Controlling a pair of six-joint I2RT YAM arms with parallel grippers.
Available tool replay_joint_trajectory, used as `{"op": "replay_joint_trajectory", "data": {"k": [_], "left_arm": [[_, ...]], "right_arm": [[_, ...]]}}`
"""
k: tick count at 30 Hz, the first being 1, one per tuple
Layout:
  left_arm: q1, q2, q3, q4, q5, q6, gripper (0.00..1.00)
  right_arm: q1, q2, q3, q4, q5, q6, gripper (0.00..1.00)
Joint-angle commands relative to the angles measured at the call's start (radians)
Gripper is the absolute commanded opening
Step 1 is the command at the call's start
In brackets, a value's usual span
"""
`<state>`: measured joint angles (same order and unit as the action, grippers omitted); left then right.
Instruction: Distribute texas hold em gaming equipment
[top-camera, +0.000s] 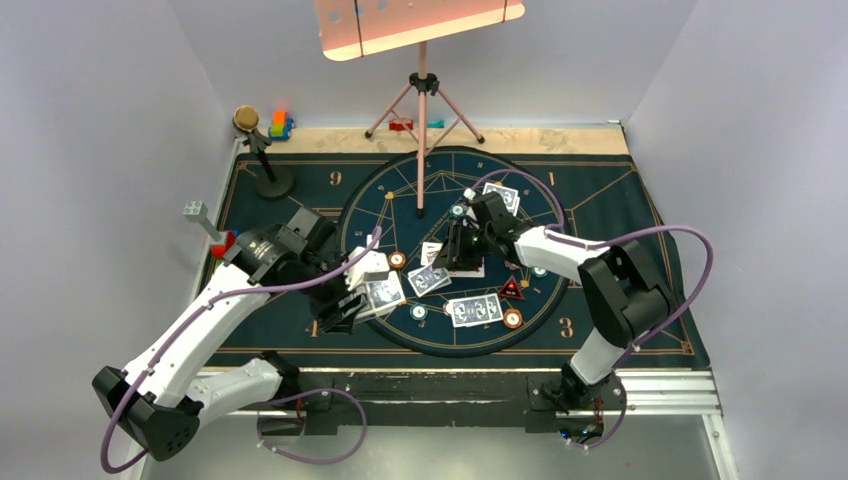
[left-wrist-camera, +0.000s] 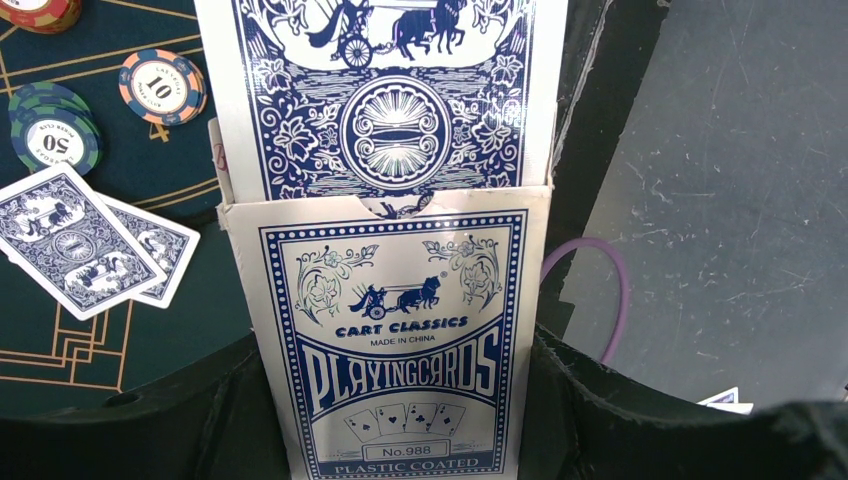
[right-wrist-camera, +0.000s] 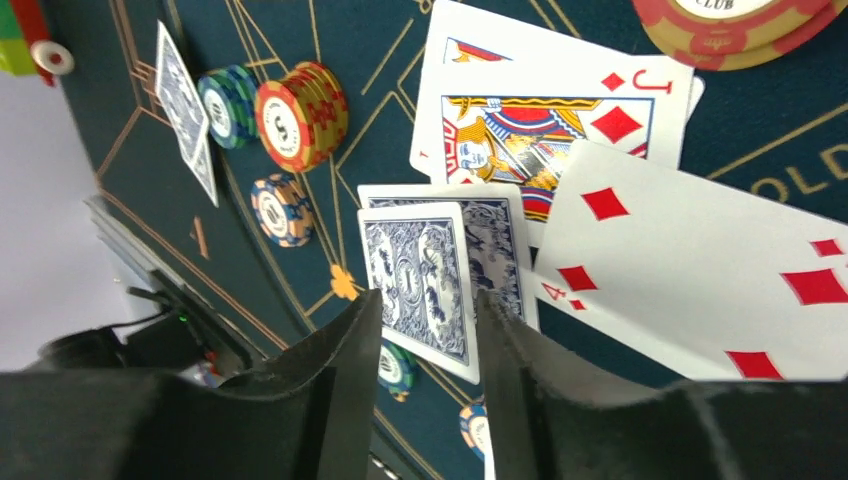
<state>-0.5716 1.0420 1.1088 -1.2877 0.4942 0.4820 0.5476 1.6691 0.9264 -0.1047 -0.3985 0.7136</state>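
Observation:
My left gripper (left-wrist-camera: 392, 350) is shut on a blue-and-white card box (left-wrist-camera: 395, 340), and the deck (left-wrist-camera: 390, 90) sticks out of its open top. In the top view the left gripper (top-camera: 345, 300) holds the box (top-camera: 378, 292) over the mat's left side. My right gripper (right-wrist-camera: 428, 300) is open with a narrow gap, just above two face-down cards (right-wrist-camera: 420, 275). A jack of diamonds (right-wrist-camera: 545, 120) and a four of diamonds (right-wrist-camera: 700, 270) lie face up beside them. Chips (right-wrist-camera: 300, 115) stand to the left. A red-edged black triangular marker (top-camera: 511, 290) lies near more cards (top-camera: 473, 310).
A pink tripod (top-camera: 423, 100) stands at the back of the round mat. A black stand (top-camera: 265, 160) and toy blocks (top-camera: 280, 125) are at the back left. An orange chip (left-wrist-camera: 160, 85), a green chip (left-wrist-camera: 55, 130) and two face-down cards (left-wrist-camera: 85, 240) lie left of the box.

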Motion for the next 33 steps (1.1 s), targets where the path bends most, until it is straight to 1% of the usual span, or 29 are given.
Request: {"op": "replay_joint_trajectory", "data": {"k": [1,3,6,9,13,17,20,25,33], "left_arm": [[0.003,-0.018,0.011,0.035,0.050,0.016,0.00],[0.004,-0.021,0.013,0.036,0.053,0.011,0.00],[0.003,-0.019,0.015,0.041,0.049,0.004,0.00],[0.004,-0.017,0.017,0.045,0.041,-0.004,0.00],[0.004,-0.015,0.025,0.051,0.025,-0.015,0.00],[0.004,-0.017,0.041,0.051,0.001,-0.019,0.00],[0.004,-0.019,0.048,0.052,-0.011,-0.021,0.00],[0.003,-0.030,0.049,0.054,-0.025,-0.023,0.00],[0.003,-0.034,0.050,0.056,-0.036,-0.025,0.00]], "right_arm": [[0.000,-0.058,0.023,-0.063,0.103,-0.045,0.53],[0.001,-0.124,0.029,-0.100,0.129,-0.046,0.61],[0.020,-0.228,0.072,-0.174,0.169,-0.051,0.68],[0.069,-0.298,0.149,-0.256,0.185,-0.061,0.70],[0.188,-0.332,0.261,-0.350,0.239,-0.080,0.70],[0.276,-0.280,0.370,-0.477,0.320,-0.092,0.69],[0.333,-0.232,0.411,-0.536,0.359,-0.093,0.67],[0.405,-0.178,0.481,-0.602,0.420,-0.089,0.63],[0.489,-0.121,0.560,-0.638,0.461,-0.077,0.61]]}}
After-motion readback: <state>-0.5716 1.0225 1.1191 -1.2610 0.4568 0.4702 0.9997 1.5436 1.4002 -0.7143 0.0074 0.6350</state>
